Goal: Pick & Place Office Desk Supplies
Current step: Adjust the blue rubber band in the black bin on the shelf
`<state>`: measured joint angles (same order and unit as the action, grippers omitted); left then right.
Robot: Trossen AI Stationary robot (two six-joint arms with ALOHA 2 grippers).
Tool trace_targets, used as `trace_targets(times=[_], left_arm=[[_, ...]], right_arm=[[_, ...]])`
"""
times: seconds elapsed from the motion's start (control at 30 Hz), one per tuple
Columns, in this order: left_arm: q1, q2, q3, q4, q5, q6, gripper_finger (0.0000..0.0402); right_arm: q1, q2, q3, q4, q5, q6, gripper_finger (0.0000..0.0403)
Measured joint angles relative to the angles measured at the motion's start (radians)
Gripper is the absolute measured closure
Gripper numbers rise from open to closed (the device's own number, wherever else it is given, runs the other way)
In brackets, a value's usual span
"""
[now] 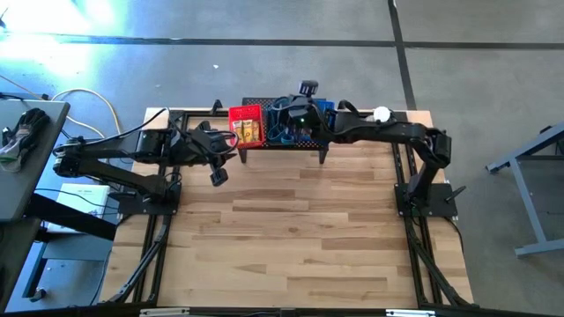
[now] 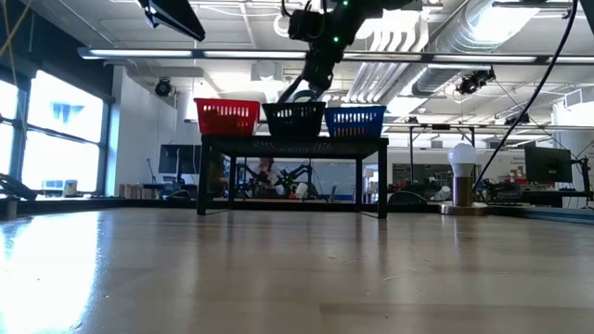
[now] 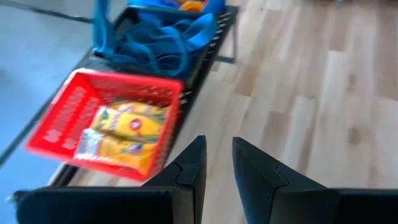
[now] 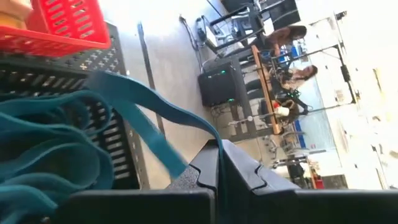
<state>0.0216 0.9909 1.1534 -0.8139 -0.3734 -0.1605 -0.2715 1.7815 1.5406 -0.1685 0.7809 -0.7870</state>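
R gripper (image 4: 219, 163) is clenched on a teal band (image 4: 146, 121), frame centre in the R wrist view, over the black middle basket (image 2: 294, 119) on the mesh stand (image 2: 293, 147), top centre of the high view. More teal loops (image 4: 43, 162) are piled lower left. The band looks light, soft and floppy, prob. snags on the pile; best pinched mid-strap on a single layer. L gripper (image 3: 217, 171) hovers empty, fingers slightly apart, near the red basket (image 3: 68, 115) w/ yellow packs (image 3: 121, 127).

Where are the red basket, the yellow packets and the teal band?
red basket (image 3: 59, 115): left wrist view, side wall.
yellow packets (image 3: 127, 127): left wrist view, top packet.
teal band (image 4: 146, 118): right wrist view, stretched strip.
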Motion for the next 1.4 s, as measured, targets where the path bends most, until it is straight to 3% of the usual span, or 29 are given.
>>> trace_targets(times=[0.17, 0.4, 0.67, 1.4], left_arm=[[0.001, 0.000, 0.000, -0.058, -0.111, -0.028, 0.0330], [0.000, 0.000, 0.000, -0.061, -0.117, -0.039, 0.0330], [-0.005, 0.000, -0.007, -0.060, -0.113, -0.049, 0.0330], [-0.040, 0.000, -0.026, -0.061, -0.118, -0.058, 0.0330]], right_arm=[[0.048, -0.010, 0.000, -0.055, 0.064, 0.026, 0.0400], [0.086, -0.009, 0.000, -0.187, 0.045, 0.057, 0.0400], [0.089, -0.008, 0.000, -0.175, -0.173, 0.070, 0.0400], [0.000, -0.016, 0.000, -0.005, -0.227, 0.754, 0.0400]])
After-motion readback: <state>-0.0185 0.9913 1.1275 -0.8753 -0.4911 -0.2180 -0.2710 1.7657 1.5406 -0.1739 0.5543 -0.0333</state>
